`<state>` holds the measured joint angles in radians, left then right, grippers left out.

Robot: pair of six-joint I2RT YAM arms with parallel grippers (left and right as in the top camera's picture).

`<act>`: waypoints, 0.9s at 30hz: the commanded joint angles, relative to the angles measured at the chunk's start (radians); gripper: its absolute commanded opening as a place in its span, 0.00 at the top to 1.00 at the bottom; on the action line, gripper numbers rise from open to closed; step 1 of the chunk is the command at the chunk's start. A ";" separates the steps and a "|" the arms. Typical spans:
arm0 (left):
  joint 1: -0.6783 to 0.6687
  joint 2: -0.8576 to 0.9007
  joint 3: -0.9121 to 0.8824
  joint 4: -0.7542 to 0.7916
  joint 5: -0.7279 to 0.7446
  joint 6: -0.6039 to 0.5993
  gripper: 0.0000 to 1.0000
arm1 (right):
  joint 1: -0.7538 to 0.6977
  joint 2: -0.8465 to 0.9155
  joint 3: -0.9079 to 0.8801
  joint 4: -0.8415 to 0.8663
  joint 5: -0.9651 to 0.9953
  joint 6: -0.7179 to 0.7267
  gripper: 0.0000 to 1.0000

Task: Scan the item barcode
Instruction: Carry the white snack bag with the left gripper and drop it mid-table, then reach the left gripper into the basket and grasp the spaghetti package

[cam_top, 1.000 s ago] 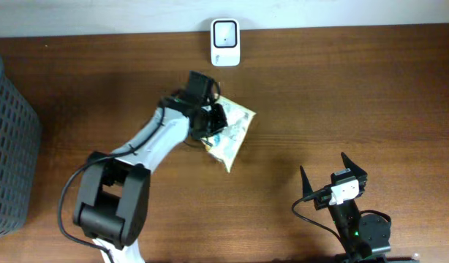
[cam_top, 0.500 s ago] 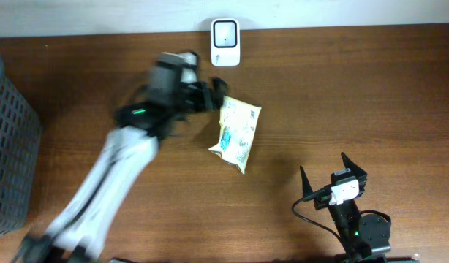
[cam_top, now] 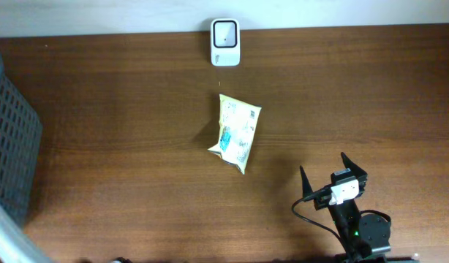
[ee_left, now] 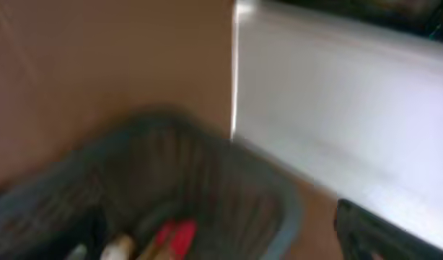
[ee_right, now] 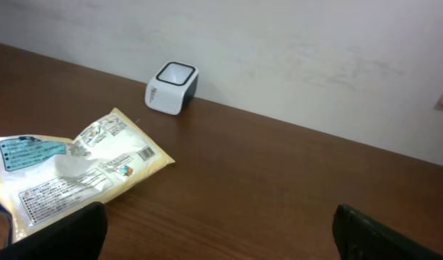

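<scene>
Overhead view: snack bag lies by itself near the scanner

The white scanner (cam_top: 225, 42) sits at the far edge of the brown table (cam_top: 122, 146). The yellow snack bag (cam_top: 235, 134) lies flat on the table, near the scanner, on the robot's side of it. The grey basket (cam_top: 9, 139) stands far left of the scanner. The right gripper (cam_top: 323, 165) is well apart from the scanner, on the near side and to the right. Its fingers (ee_right: 63, 231) are spread wide and hold nothing. The left wrist picture is blurry. Only a dark bit of the left gripper (ee_left: 384, 235) shows above the basket, but it is open wide.
</scene>
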<state>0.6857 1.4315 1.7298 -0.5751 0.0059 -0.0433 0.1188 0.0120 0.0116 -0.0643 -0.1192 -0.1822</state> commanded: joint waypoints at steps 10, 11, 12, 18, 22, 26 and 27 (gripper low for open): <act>0.130 0.650 0.358 -0.503 -0.210 0.058 0.01 | 0.006 -0.005 -0.006 -0.004 -0.008 0.011 0.02; 0.132 0.680 0.358 -0.496 -0.210 0.085 0.01 | 0.006 -0.005 -0.006 -0.004 -0.008 0.011 0.02; 0.135 0.704 0.357 -0.489 -0.211 0.097 0.01 | 0.006 -0.005 -0.006 -0.004 -0.008 0.011 0.02; 0.150 0.848 0.348 -0.462 -0.213 0.179 0.01 | 0.006 -0.005 -0.006 -0.004 -0.008 0.011 0.02; 0.160 0.929 0.348 -0.462 -0.213 0.180 0.01 | 0.006 -0.005 -0.006 -0.004 -0.008 0.011 0.02; 0.173 0.991 0.348 -0.443 -0.217 0.196 0.01 | 0.006 -0.005 -0.006 -0.003 -0.008 0.011 0.02; 0.175 1.005 0.348 -0.444 -0.216 0.195 0.01 | 0.006 -0.005 -0.006 -0.004 -0.008 0.011 0.02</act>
<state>0.8459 2.3901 2.0815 -1.0195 -0.2028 0.1268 0.1188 0.0128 0.0116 -0.0643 -0.1215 -0.1825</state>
